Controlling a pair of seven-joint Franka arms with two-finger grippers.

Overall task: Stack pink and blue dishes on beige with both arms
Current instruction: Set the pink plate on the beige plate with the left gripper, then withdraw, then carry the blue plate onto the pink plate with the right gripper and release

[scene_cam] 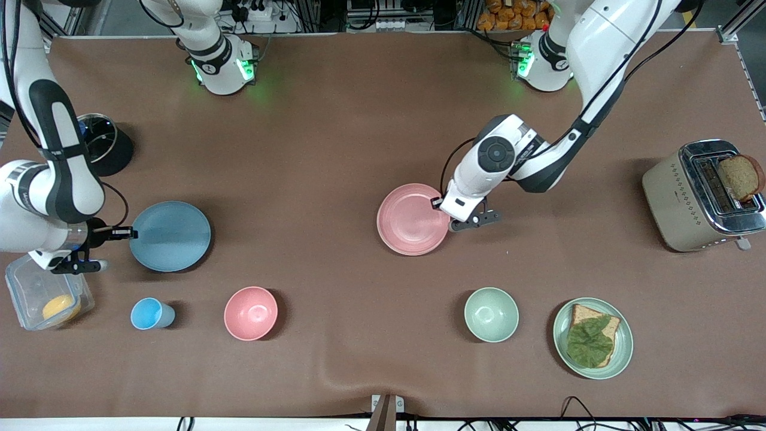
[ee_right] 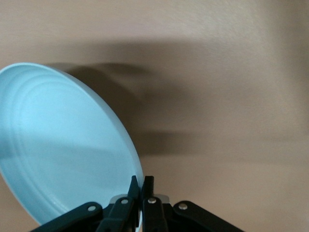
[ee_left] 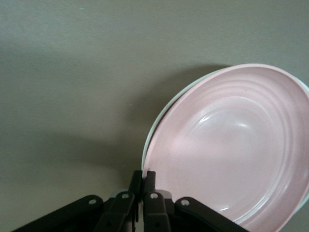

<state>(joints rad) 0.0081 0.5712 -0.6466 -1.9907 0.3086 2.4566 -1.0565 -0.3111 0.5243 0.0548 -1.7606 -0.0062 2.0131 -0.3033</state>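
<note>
At the right arm's end of the table, well apart from the pale pink flat round matte plate (scene_cam: 412,220), stands a clear plastic box (scene_cam: 24,287) with something orange in it. Just above it the right gripper (scene_cam: 130,233) has its fingers closed tight on the rim of the light blue flat round matte plate (scene_cam: 170,235). In the right wrist view that plate (ee_right: 63,145) sits tilted over the brown cloth and casts a shadow.

A small light-blue cup (scene_cam: 148,313) and a deep pink bowl (scene_cam: 251,313) stand nearer the front camera than the pink plate, toward the right arm's end.

The pink plate lies mid-table. The left gripper (scene_cam: 440,205) pinches its rim, fingers nearly together. In the left wrist view a pale, greenish-white plate rim (ee_left: 159,117) peeks out right under the pink plate's edge.

A pale green bowl (scene_cam: 491,314), a pale green plate (scene_cam: 625,344) with bread and leaf, and a beige metal toaster (scene_cam: 673,203) stand toward the left arm's end from the pink plate.
</note>
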